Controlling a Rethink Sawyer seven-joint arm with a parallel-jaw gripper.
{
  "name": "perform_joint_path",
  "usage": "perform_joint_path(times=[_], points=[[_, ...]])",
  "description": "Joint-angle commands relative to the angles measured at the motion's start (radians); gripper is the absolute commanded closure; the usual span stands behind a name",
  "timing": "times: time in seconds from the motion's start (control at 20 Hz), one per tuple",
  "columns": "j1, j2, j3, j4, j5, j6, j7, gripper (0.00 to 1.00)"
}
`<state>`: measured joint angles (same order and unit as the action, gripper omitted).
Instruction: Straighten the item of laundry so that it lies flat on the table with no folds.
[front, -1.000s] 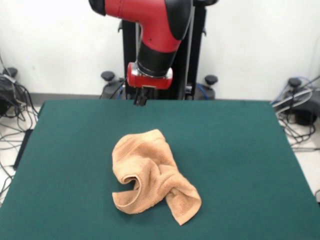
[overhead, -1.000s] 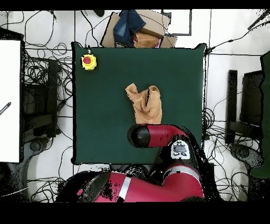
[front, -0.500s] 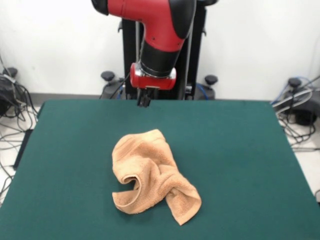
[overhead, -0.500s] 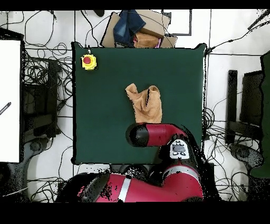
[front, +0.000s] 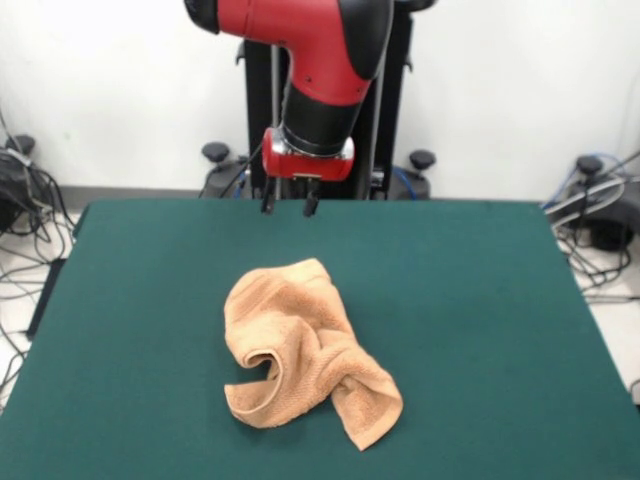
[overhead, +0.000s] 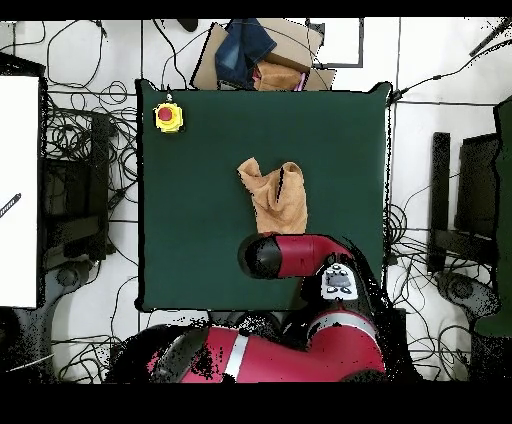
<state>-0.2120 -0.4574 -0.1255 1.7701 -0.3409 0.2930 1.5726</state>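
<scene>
The gripper (front: 290, 205) hangs released, fingers apart, above the table (front: 480, 300), beyond the crumpled towel (front: 300, 350).

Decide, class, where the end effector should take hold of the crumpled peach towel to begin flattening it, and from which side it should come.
Grip the loose corner flap of the towel, the tongue at its lower right in the front view. It juts clear of the bunched folds onto bare table, so it probably lifts alone. The open end effector hangs beyond the towel's far edge, so come straight down from above and pull outward.
</scene>
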Motion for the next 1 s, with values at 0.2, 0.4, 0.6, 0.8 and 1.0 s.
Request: perform_joint_path(times=[0.2, 0.4, 0.6, 0.8, 1.0], points=[[0.011, 0.035, 0.106, 0.013, -0.004, -0.020, 0.105, 0.00], [0.015, 0.038, 0.099, 0.011, 0.004, -0.048, 0.129, 0.00], [0.015, 0.083, 0.090, -0.010, -0.014, -0.081, 0.126, 0.00], [0.002, 0.151, 0.097, -0.052, -0.025, -0.154, 0.126, 0.00], [-0.007, 0.217, 0.089, -0.089, -0.038, -0.227, 0.119, 0.00]])
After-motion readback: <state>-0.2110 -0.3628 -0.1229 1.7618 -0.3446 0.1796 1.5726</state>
